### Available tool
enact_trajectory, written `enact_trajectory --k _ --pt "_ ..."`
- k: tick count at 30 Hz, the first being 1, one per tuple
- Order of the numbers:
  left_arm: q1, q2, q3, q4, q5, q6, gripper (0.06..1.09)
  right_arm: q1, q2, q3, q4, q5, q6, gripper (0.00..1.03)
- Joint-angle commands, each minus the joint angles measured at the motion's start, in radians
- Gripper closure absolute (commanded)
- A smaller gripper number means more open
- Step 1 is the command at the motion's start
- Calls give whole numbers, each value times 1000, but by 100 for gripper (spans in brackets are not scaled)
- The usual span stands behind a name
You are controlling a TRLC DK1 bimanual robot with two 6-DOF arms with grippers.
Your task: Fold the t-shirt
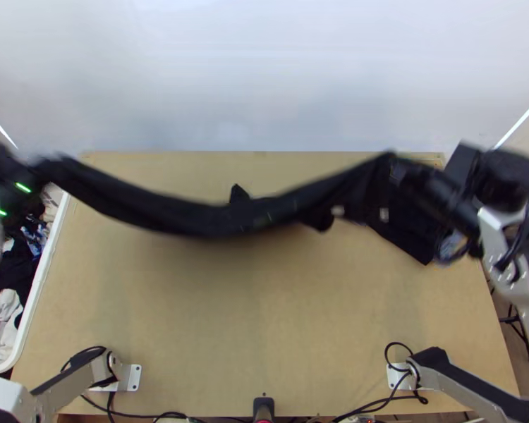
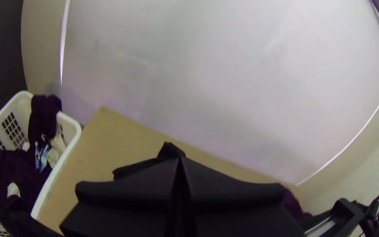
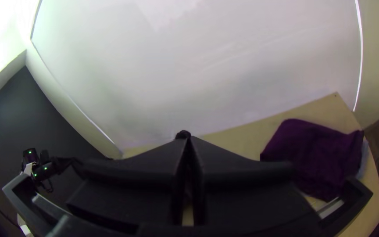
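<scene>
**T-shirt strung up between both grippers over the table!**

Behind the table we have a broad white wall, and below it the light wooden table itself. Above the table's far half, there's our black t-shirt, its long axis running side to side, ends high, middle sagging. One short point juts from the middle towards the table's far edge; how many layers, we can't tell.

Just beside the table's left edge we spot a white basket of mixed clothes. On the table's far right part lies a dark purple cloth, right beneath the right arm's reach, pale fabric at its edge.

Over the table's far left corner, our left gripper is clamped on one end of the shirt; over the far right, our right gripper pinches the other. Along the table's near edge we see cables.
</scene>
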Motion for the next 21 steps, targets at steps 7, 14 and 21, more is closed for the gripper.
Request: enact_trajectory --k 7,14,21 --pt "-185 -116 -557 -153 -87 405 105 7 -152 -431 13 -26 9 100" --pt "-195 -98 -586 -291 -83 594 105 -32 -74 -430 53 -29 -25 100" --pt "-337 -50 -559 -416 -32 657 105 -44 4 -431 97 -31 -31 100"
